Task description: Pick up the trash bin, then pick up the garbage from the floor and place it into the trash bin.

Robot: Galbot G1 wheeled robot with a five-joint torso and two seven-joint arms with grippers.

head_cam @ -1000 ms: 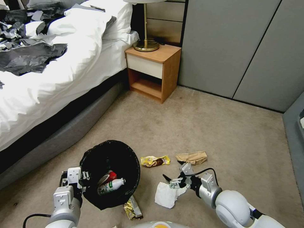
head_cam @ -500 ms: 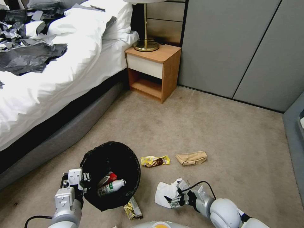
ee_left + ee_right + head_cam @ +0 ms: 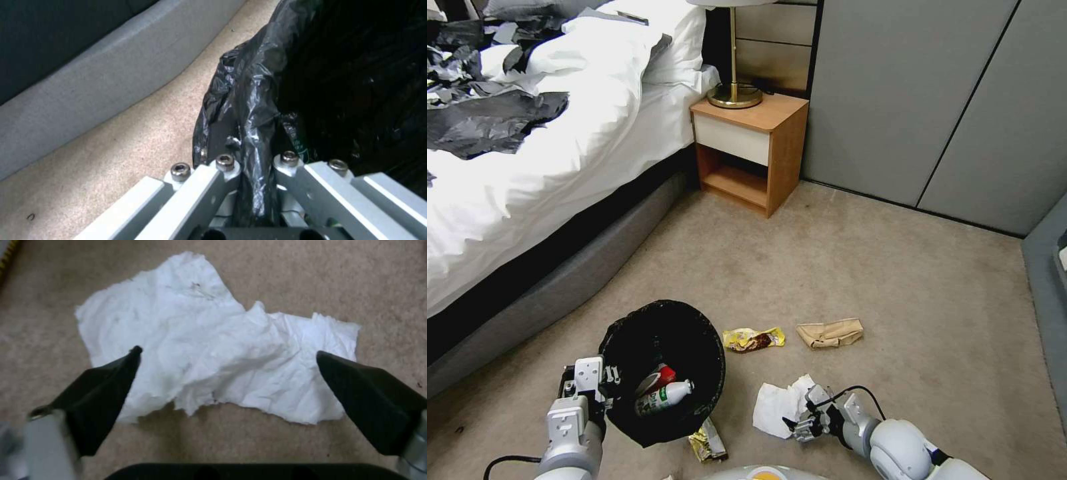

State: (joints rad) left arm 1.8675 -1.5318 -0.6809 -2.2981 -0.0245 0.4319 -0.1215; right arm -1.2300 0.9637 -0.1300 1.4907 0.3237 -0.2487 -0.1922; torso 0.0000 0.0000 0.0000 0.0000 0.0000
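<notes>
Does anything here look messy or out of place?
Yes. Torn black plastic sheets are strewn over the white bed, and a tissue, wrappers and a paper bag litter the carpet.

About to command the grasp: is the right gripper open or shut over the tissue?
Open. The right gripper has its fingertips spread wide on either side of the white tissue, which lies flat on the carpet.

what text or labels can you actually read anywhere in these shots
None can be read.
Bottle in the trash bin: green label, print too small.
Yellow wrapper on the carpet: print blurred.
Gold wrapper beside the bin: no legible print.
Tissue: blank.
</notes>
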